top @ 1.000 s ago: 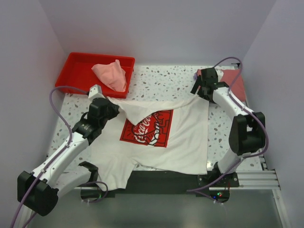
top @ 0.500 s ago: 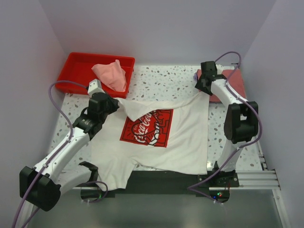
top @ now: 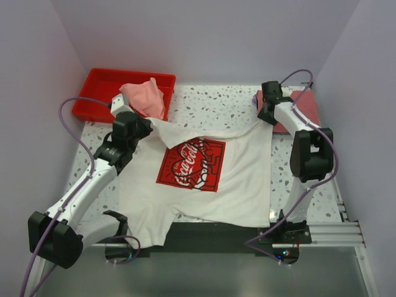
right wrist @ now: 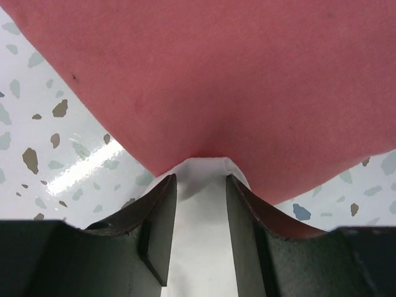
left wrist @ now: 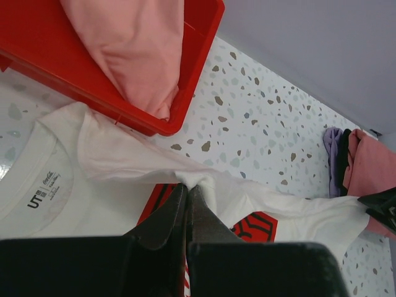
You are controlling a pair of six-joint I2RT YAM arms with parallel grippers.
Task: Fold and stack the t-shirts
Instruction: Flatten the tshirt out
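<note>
The white t-shirt (top: 247,179) with a red chest print (top: 190,166) lies spread across the table's middle. My left gripper (top: 146,125) (left wrist: 185,185) is shut on a pinch of its white cloth (left wrist: 124,161) near the collar, just in front of the tray. My right gripper (top: 268,117) (right wrist: 200,179) is at the shirt's far right corner. Its jaws stand apart, with flat white cloth (right wrist: 199,235) between them. The dusty-red t-shirt (top: 303,105) (right wrist: 216,74) lies just beyond that corner. The pale pink t-shirt (top: 145,96) (left wrist: 130,43) sits bunched in the tray.
The red plastic tray (top: 99,93) (left wrist: 62,74) stands at the far left corner. A bit of purple and dark cloth (left wrist: 334,154) shows at the dusty-red shirt's left edge. Walls close in the table at the back and on both sides.
My left gripper has drawn its pinch of white cloth up and left toward the tray. My right gripper is still at the shirt's far right corner and its jaws have narrowed around the cloth.
</note>
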